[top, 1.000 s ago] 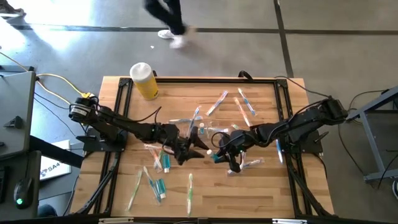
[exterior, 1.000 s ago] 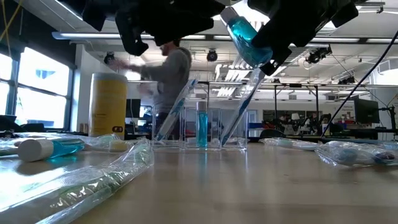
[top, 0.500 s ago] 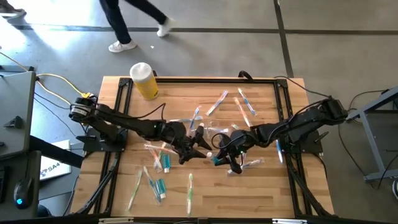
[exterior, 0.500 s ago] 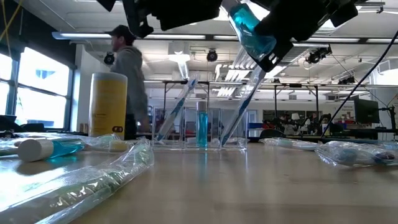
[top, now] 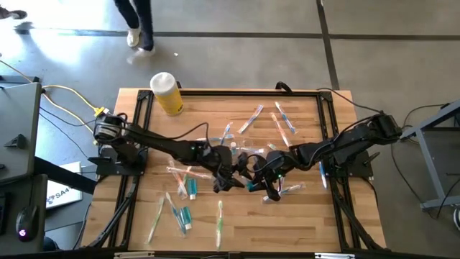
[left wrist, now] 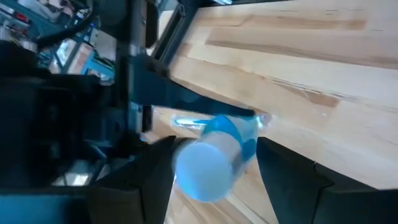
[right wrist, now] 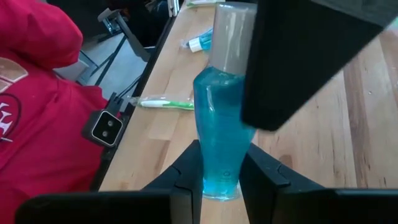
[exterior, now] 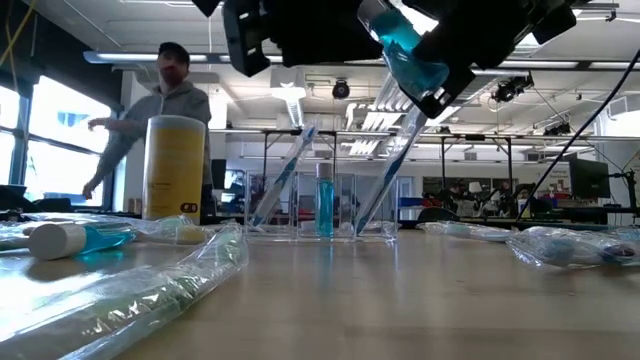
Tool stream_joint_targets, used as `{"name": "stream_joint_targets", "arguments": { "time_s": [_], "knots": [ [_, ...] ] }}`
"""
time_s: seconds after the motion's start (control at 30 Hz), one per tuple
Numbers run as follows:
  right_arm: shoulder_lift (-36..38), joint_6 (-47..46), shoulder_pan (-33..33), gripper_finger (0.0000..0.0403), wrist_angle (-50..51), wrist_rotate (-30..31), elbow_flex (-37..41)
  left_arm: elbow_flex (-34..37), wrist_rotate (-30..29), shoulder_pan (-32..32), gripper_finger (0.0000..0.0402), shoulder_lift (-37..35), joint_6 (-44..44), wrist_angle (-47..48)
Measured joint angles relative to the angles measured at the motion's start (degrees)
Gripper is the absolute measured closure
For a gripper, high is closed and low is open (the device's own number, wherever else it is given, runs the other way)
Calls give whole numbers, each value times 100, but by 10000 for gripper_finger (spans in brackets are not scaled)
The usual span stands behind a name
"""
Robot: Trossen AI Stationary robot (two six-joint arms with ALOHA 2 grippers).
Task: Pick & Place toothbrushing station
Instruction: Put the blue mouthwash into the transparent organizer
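High view: we are looking down on the wooden table (top: 302, 216), and the job is only partly done. The clear container (exterior: 322, 205) is standing near the middle of the table, and in the low view we are seeing a few brushes and a blue thing already standing in it. Many things are still lying around: toothbrushes (top: 219, 221) at about 6 o'clock from the middle, short teal bottles with white caps at about 7 o'clock, and more wrapped brushes (top: 282, 122) at about 1 o'clock. So we are thinking most of the picking is still left.

The right gripper (top: 260, 178) is hanging in the air near the middle of the table, its arm reaching in from 3 o'clock. Its fingers are pinching tight on a blue bottle with a white end (right wrist: 219, 134), and the bottle is tilting over the container in the low view.

The left gripper (top: 228, 176) is reaching in from 9 o'clock and is just beside the right one. Its fingers are standing wide apart around the white end of the same bottle (left wrist: 211, 163), but they are not squeezing it as far as we can tell.

The yellow bottle (top: 167, 93) is sitting at 11 o'clock, well apart.
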State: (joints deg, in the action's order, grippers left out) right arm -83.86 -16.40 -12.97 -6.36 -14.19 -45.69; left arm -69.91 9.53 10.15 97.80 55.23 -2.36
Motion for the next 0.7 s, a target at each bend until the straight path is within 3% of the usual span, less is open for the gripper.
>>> {"name": "stream_joint_targets", "arguments": {
  "time_s": [0.7],
  "knots": [
    [7,7,0,334,163,10,0,-275,298,0,188,81,1,465]
  ]
}}
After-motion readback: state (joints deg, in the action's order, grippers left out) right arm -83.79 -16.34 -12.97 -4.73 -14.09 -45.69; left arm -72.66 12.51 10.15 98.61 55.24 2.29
